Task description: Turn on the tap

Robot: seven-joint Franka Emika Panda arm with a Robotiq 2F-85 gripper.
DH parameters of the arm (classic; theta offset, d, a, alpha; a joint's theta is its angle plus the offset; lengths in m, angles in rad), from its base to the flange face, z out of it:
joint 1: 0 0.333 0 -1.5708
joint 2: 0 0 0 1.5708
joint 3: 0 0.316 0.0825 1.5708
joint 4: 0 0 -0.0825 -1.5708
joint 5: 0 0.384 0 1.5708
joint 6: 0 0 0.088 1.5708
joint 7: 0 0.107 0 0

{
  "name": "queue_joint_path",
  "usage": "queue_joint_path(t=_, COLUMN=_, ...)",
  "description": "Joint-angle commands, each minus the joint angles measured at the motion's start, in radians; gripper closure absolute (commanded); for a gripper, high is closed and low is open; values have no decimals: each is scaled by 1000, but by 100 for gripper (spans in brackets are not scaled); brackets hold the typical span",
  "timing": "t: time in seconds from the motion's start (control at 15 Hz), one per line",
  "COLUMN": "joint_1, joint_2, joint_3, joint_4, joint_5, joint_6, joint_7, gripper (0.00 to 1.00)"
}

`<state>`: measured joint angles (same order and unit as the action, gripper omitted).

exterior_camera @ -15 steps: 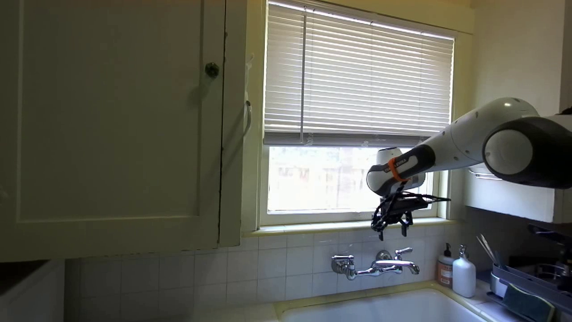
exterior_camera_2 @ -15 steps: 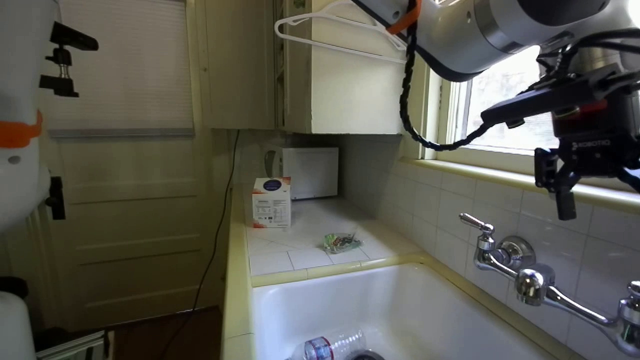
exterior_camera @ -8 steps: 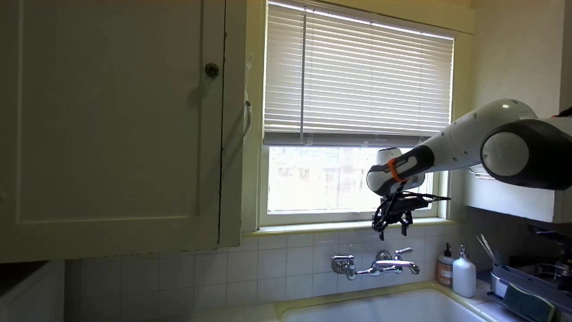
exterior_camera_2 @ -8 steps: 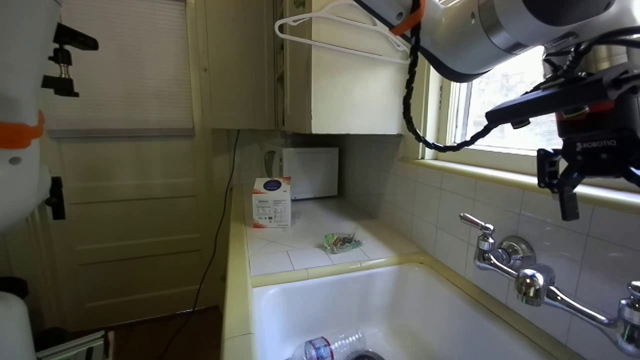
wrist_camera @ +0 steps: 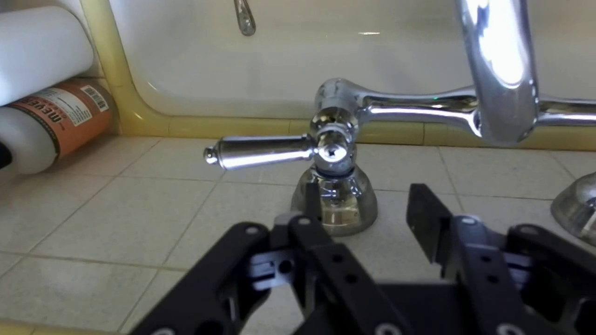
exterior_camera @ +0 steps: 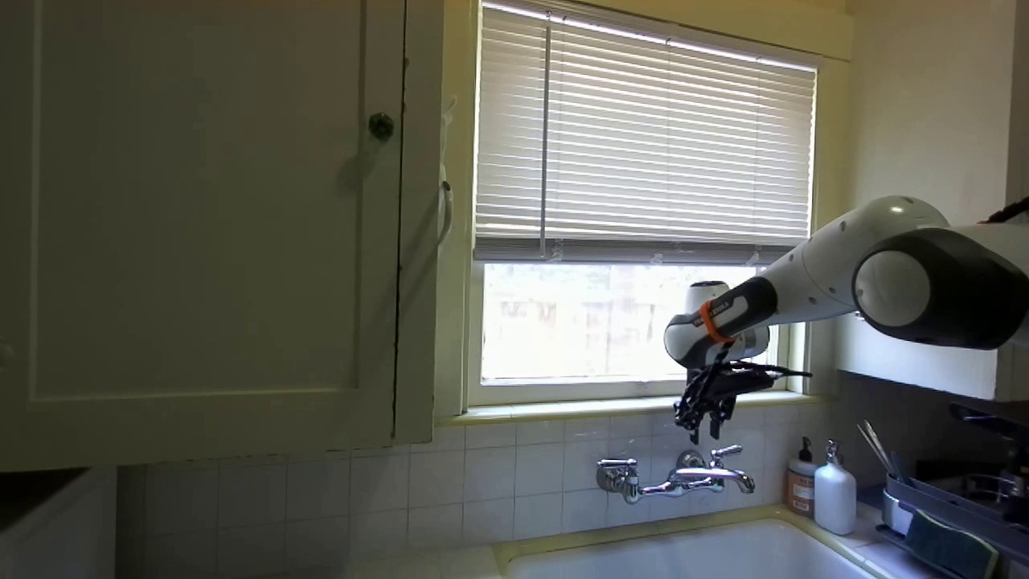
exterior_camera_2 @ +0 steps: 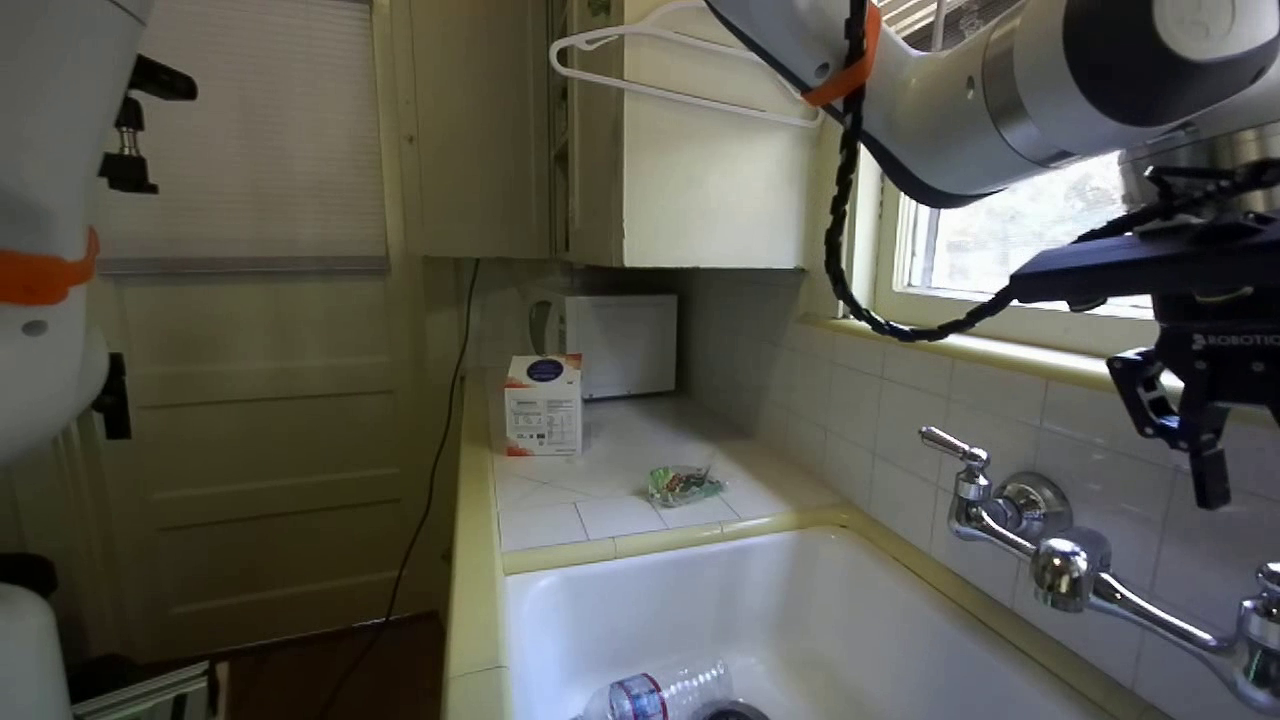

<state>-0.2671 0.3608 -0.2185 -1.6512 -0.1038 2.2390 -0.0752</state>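
Note:
The chrome tap (exterior_camera: 671, 486) is mounted on the tiled wall over the sink; it also shows in an exterior view (exterior_camera_2: 1065, 570) and in the wrist view (wrist_camera: 419, 100). It has a lever knob (wrist_camera: 265, 150) at the end near the soap bottles, pointing sideways, and a short spout (wrist_camera: 505, 74). My gripper (exterior_camera: 704, 438) is open and empty, pointing down just above the tap near that lever. In the wrist view my gripper (wrist_camera: 365, 188) has its jaws apart, with one finger (wrist_camera: 313, 202) overlapping the wall flange below the lever. No contact with the tap shows.
A white bottle (exterior_camera: 835, 497) and an orange-label soap bottle (exterior_camera: 801, 486) stand beside the sink (exterior_camera_2: 840, 535). A dish rack (exterior_camera: 957, 503) is further right. The window sill (exterior_camera_2: 960, 345) runs behind the gripper. A plastic bottle (exterior_camera_2: 660, 690) lies in the sink.
My arm and gripper have moved down toward the tap. The gap between the fingers looks narrower in an exterior view. The tap has not visibly moved.

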Motion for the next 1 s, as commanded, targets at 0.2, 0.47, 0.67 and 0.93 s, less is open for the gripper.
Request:
queue_joint_path(t=0.2, joint_1=-77, joint_2=40, joint_3=15, joint_4=53, joint_5=125, joint_6=32, joint_7=-117, gripper=100)
queue_joint_path(t=0.47, joint_1=-93, joint_2=57, joint_3=6, joint_4=74, joint_5=108, joint_6=39, joint_7=-142, gripper=100)
queue_joint_path(t=0.67, joint_1=-102, joint_2=73, joint_3=4, joint_4=75, joint_5=102, joint_6=63, joint_7=-151, gripper=100)
queue_joint_path(t=0.93, joint_1=-104, joint_2=92, joint_3=-3, joint_4=77, joint_5=81, joint_6=63, joint_7=-153, gripper=100)
